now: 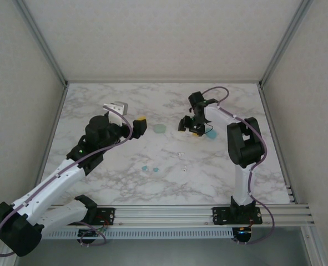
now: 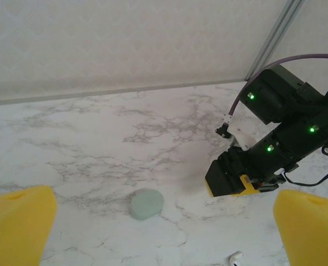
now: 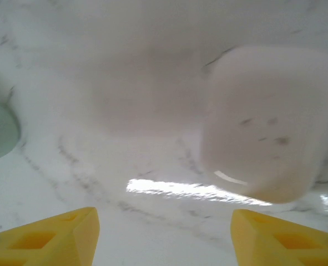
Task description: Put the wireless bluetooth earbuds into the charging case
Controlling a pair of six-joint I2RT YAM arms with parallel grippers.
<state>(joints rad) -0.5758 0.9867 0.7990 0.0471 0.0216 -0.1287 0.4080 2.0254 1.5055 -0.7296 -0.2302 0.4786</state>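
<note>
A white charging case lies close ahead of my right gripper, a little right of the gap. That gripper is open with bare table between its yellow fingers. From above, the right gripper hovers between a pale green case and a teal case. My left gripper is open and empty, just left of the green case. Two teal earbuds and small white earbuds lie on the marble nearer the arms. One white earbud shows in the left wrist view.
The marble table is fenced by white walls and metal posts. The right arm's elbow stands over the right side of the table. The pale green case sits at the left edge of the right wrist view.
</note>
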